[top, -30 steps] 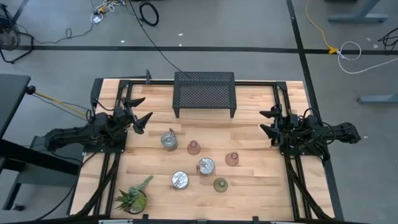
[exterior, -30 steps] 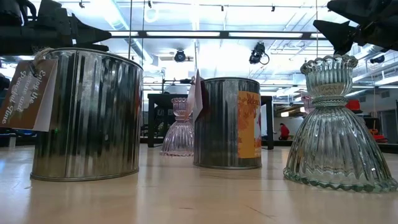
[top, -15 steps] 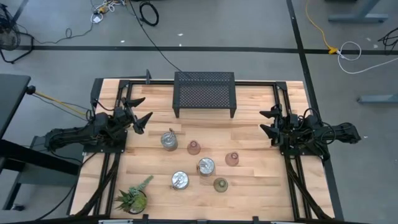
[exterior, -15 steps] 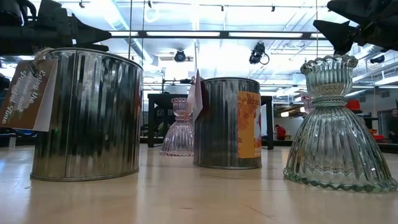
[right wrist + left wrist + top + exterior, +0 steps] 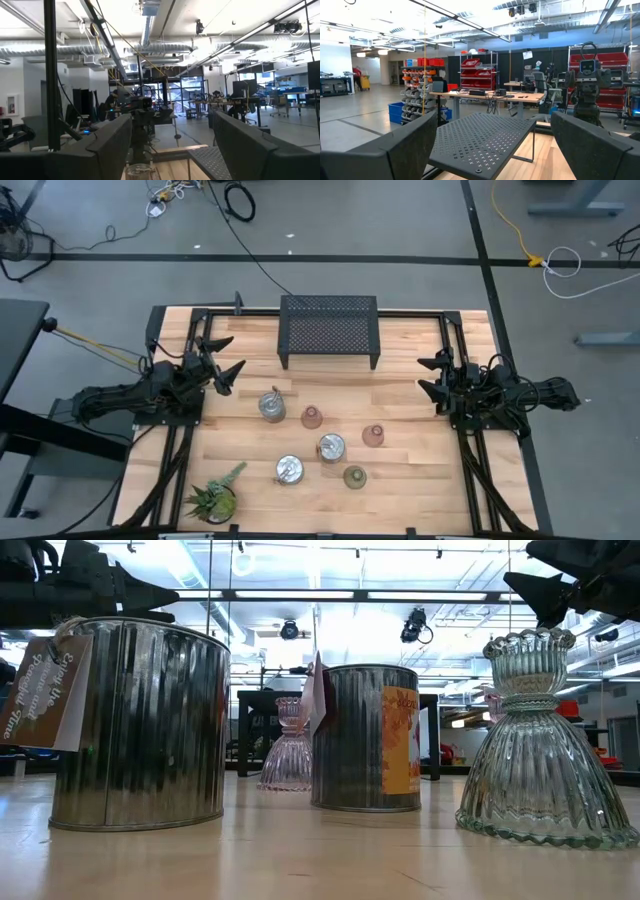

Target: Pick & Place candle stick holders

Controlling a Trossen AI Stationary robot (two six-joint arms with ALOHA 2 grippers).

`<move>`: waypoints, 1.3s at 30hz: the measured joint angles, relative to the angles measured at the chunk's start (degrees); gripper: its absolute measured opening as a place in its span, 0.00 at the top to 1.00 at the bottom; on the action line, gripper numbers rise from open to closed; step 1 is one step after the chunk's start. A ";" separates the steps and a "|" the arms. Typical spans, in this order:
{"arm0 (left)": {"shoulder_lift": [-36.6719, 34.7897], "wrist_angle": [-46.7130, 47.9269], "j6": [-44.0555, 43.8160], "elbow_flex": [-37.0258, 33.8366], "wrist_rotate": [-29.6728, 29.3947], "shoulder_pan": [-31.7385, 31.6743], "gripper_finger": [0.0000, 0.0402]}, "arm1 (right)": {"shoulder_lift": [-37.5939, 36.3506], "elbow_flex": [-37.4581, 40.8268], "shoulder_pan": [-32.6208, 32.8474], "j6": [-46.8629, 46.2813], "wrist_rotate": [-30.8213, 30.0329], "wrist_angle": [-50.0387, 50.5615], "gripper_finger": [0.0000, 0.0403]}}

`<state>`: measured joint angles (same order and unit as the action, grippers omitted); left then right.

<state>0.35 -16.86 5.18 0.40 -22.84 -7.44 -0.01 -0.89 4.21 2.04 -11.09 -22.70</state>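
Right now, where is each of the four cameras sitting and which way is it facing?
High view: overhead, facing straight down on the table; shows both arms, left gripper, right gripper.
Low view: table height, level across the holders; arm parts at top corners.
Left wrist view: faces the black mesh rack, past its own open fingers.
Right wrist view: faces across the table into the room, past its own open fingers.
Shared: the rack shows in the high and left wrist views.

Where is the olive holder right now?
In the high view the olive holder stands nearest the table's front edge, right of a tin and just below-right of another tin.
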 joint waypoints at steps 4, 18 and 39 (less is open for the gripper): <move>0.00 0.00 -0.04 0.00 0.00 -0.01 0.03 | 0.00 0.00 -0.01 -0.01 -0.02 -0.11 0.31; -0.01 -0.48 -4.82 0.00 2.54 -0.01 0.03 | 0.00 0.00 -0.02 -0.92 -7.54 -7.66 0.31; -0.01 -0.42 -12.52 0.00 2.56 0.00 0.03 | 24.43 -6.54 2.76 -21.43 1.13 2.43 0.35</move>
<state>0.34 -17.28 -7.33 0.39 -20.27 -7.43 24.42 -7.43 6.96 -19.39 -9.96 -20.27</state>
